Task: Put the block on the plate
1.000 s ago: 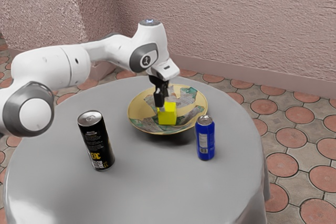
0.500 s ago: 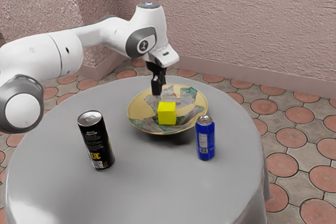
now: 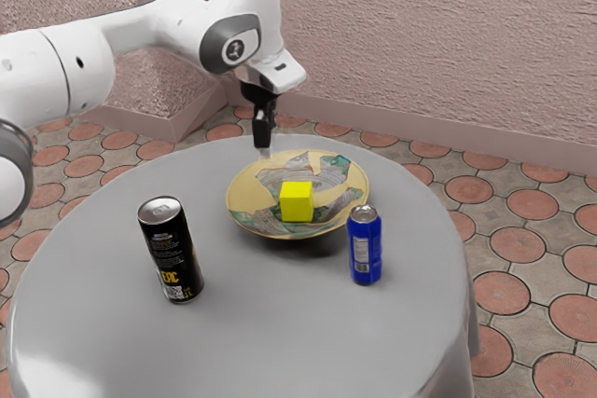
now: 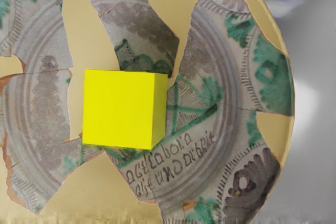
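With the block [image 3: 297, 202] on the plate [image 3: 244, 195], lift the empty end effector [image 3: 266, 148], upper middle, gently away; I can't tell if it's open.

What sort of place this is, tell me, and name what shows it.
Possibly a patio or a plain, rustic room, judging by the rough pinkish wall, the round reddish floor tiles and the cloth-covered round table.
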{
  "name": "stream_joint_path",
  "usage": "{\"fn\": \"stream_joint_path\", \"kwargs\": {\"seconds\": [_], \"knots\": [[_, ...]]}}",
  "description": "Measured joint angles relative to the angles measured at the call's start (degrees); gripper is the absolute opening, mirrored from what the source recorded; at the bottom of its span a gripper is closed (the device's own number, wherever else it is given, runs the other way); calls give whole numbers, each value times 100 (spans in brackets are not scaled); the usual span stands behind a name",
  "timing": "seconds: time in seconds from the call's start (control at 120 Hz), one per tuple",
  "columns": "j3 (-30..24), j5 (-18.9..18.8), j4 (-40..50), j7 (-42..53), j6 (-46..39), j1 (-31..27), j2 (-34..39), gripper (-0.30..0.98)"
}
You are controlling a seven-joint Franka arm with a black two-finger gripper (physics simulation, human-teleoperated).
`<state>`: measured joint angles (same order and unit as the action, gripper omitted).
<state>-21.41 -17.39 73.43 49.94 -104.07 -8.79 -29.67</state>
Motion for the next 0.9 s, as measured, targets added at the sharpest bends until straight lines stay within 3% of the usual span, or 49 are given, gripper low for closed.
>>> {"fn": "stream_joint_path", "kwargs": {"seconds": [0.183,0.375,0.7,0.9], "knots": [[471,177,78,-449,225,181,413,69],[1510,511,76,-1136,551,811,623,69],[2832,862,256,-2479,1408,1350,1287,69],[3041,910,442,-3097,1685,1372,1796,69]]}}
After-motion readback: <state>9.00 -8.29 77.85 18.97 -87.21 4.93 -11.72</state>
